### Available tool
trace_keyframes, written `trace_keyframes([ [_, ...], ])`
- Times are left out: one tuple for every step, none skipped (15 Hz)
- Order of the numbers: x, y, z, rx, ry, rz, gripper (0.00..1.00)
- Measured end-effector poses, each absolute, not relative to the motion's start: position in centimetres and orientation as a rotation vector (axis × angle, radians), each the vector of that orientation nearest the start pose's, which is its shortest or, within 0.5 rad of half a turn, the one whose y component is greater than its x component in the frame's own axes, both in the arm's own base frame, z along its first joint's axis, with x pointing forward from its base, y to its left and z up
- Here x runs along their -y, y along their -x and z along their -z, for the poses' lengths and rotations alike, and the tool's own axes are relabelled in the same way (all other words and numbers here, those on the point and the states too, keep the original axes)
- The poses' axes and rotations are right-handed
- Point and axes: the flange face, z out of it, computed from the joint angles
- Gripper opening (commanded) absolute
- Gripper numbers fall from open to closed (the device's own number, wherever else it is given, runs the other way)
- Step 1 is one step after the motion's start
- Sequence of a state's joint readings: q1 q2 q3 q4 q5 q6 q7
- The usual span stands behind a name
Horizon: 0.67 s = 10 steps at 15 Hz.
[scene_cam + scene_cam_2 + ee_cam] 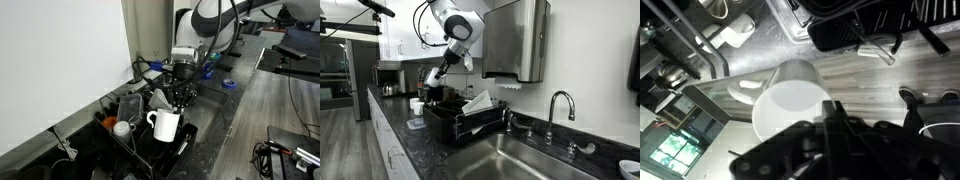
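There is open room above the dish rack (445,125). The white mug (165,125) is held close under the gripper (180,97), and the wall (60,60) is off to one side.

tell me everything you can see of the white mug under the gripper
The white mug is plain, glossy and ceramic-looking, with one loop handle on its side. It is held tilted in the air at the end of the black dish rack. The gripper meets it from above, shut on its rim.

dark counter (405,146); probably dish rack (460,123) atop
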State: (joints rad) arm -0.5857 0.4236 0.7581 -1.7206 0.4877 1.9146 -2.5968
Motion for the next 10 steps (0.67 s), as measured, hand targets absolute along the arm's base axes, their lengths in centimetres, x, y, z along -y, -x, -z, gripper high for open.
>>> trace_keyframes([
  [-9.4, -62.4, -40.6, -3.193, -0.975, -1.124, 0.00],
  [-9.6, -61.9, -40.6, -3.207, -0.958, -1.125, 0.00],
  [-9.7, -61.3, -40.7, -3.220, -0.939, -1.124, 0.00],
  [-9.9, -60.8, -40.9, -3.232, -0.913, -1.118, 0.00],
  [-10.2, -60.3, -41.2, -3.242, -0.884, -1.112, 0.00],
  [-10.3, -59.9, -41.5, -3.244, -0.862, -1.111, 0.00],
  [-10.3, -59.5, -41.8, -3.242, -0.847, -1.111, 0.00],
  [-10.3, -59.3, -42.0, -3.232, -0.841, -1.114, 0.00],
  [-10.2, -59.1, -42.1, -3.220, -0.839, -1.117, 0.00],
  [-10.0, -59.1, -42.2, -3.203, -0.841, -1.119, 0.00],
])
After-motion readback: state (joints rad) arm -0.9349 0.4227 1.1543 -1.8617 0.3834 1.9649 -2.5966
